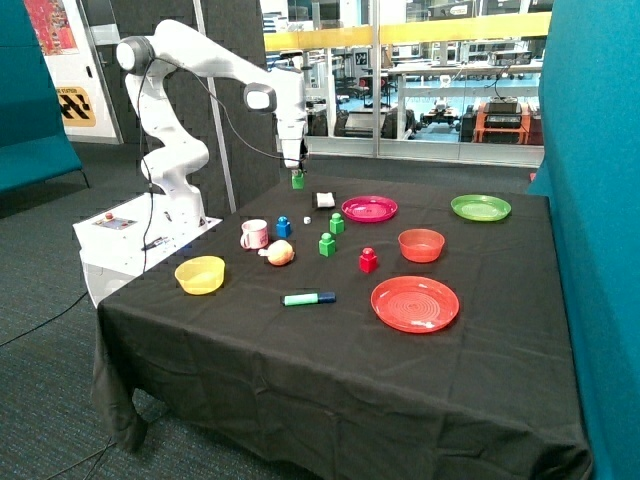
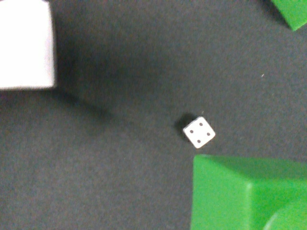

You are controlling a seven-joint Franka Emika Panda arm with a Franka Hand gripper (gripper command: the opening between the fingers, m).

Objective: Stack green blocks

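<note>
My gripper (image 1: 296, 172) hangs over the far corner of the black table (image 1: 330, 400), near the robot base, shut on a green block (image 1: 297, 182) that is lifted off the cloth. In the wrist view this held block (image 2: 240, 194) fills the nearest corner. Two more green blocks stand apart on the table: one (image 1: 337, 223) beside the pink plate and one (image 1: 327, 245) closer to the front. A corner of another green block (image 2: 293, 12) shows at the edge of the wrist view.
Below the gripper lie a white die (image 2: 199, 132) and a white box (image 2: 24, 45). Around them are a pink mug (image 1: 254, 234), blue brick (image 1: 283, 227), red brick (image 1: 368, 260), green marker (image 1: 308, 298), yellow bowl (image 1: 200, 274), orange bowl (image 1: 421, 244) and several plates.
</note>
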